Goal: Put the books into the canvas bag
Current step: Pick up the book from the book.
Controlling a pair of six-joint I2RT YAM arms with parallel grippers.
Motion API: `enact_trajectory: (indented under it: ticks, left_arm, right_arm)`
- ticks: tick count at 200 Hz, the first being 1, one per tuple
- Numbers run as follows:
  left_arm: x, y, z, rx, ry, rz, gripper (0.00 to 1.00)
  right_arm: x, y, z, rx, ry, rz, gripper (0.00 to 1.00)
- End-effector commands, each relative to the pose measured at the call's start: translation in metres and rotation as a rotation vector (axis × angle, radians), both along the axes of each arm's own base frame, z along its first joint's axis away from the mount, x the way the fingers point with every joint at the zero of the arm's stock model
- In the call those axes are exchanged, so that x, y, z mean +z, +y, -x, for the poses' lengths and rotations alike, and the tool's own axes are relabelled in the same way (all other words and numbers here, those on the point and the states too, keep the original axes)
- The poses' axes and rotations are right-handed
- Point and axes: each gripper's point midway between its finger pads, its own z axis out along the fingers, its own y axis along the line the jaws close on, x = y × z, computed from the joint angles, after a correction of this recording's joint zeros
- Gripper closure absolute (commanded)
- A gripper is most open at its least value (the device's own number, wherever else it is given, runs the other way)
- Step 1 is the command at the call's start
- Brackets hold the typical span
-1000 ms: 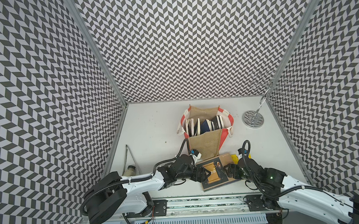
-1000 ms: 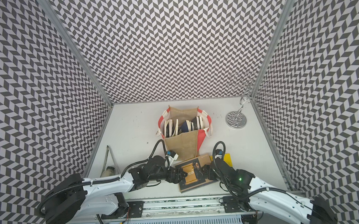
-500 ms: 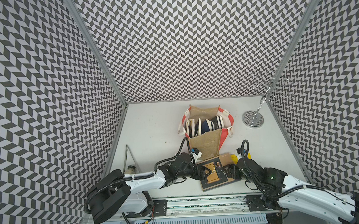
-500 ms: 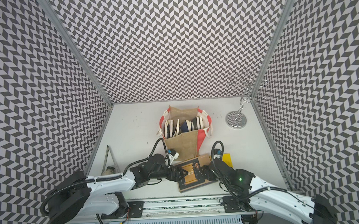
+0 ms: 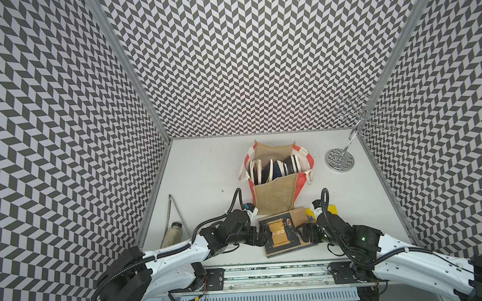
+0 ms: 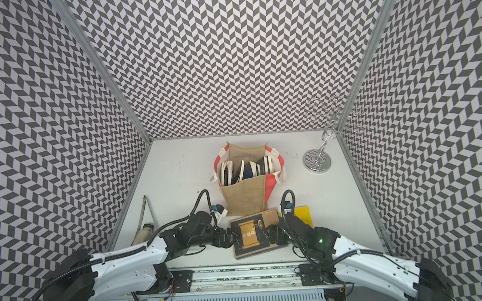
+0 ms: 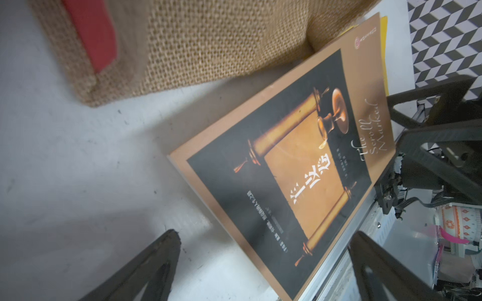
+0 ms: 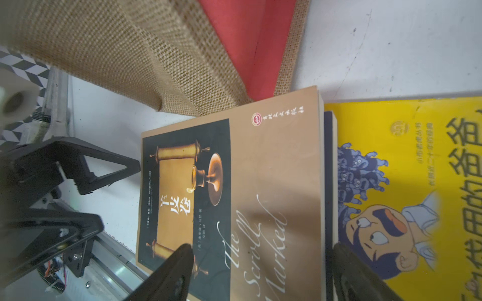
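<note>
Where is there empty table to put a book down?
Bare table lies between the left wall and the canvas bag, and between the bag and the silver stand. It is crowded at the front: the brown book, the yellow book and both hands.

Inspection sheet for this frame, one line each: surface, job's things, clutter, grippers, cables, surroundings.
Surface: white table, scuffed and speckled.
Job's things: canvas bag upright mid-table, several books standing inside; brown book flat at the near edge atop a navy book; yellow book beside them.
Clutter: chrome wire stand far right; bottle and metal tongs by the left wall.
Grippers: left gripper open at the brown book's left edge; right gripper open over its right edge; neither holds it.
Cables: black looms arching off both wrists.
Surroundings: chevron-patterned walls on three sides.
</note>
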Motion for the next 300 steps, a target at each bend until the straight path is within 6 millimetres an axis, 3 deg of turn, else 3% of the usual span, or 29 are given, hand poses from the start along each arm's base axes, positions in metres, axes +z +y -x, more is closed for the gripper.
enact_trajectory:
  ticks: [1,63,123,139,165,179,191,203,228,269,285,300]
  left_arm:
    - [-0.008,0.002,0.005,-0.008,0.029,-0.007,0.0]
    - [-0.013,0.007,0.009,-0.001,0.038,-0.008,0.0]
    - [-0.017,0.008,0.011,0.006,0.056,0.006,0.01]
    - [-0.02,0.011,0.014,0.019,0.081,0.033,0.07]
    - [-0.018,0.018,0.012,0.06,0.092,0.073,0.31]
    - [-0.01,0.022,0.009,0.08,0.07,0.101,0.38]
    - [-0.003,0.023,0.007,0.085,0.053,0.14,0.36]
    - [-0.002,0.026,0.007,0.086,0.057,0.154,0.19]
    - [-0.025,0.051,0.005,0.169,0.113,-0.007,0.06]
    - [-0.05,0.079,0.008,0.299,0.187,-0.175,0.05]
    - [-0.051,0.077,0.01,0.297,0.195,-0.169,0.07]
    - [-0.045,0.061,0.015,0.238,0.197,-0.082,0.11]
  right_arm:
    - [0.023,0.025,-0.003,0.052,-0.047,-0.098,0.18]
    - [0.03,0.039,0.009,0.129,-0.07,-0.104,0.18]
    - [0.012,0.054,0.014,0.185,-0.034,-0.125,0.17]
    - [0.007,0.057,0.016,0.197,-0.024,-0.121,0.17]
    - [-0.001,0.058,0.018,0.21,-0.011,-0.119,0.17]
    - [-0.007,0.058,0.02,0.219,0.0,-0.112,0.17]
    - [-0.012,0.06,0.024,0.242,0.014,-0.113,0.17]
    - [-0.018,0.06,0.026,0.249,0.031,-0.105,0.17]
    - [-0.024,0.056,0.027,0.237,0.039,-0.086,0.18]
    - [-0.032,0.048,0.027,0.225,0.047,-0.045,0.18]
    - [-0.034,0.049,0.029,0.237,0.052,-0.05,0.17]
    - [-0.028,0.059,0.033,0.29,0.046,-0.097,0.18]
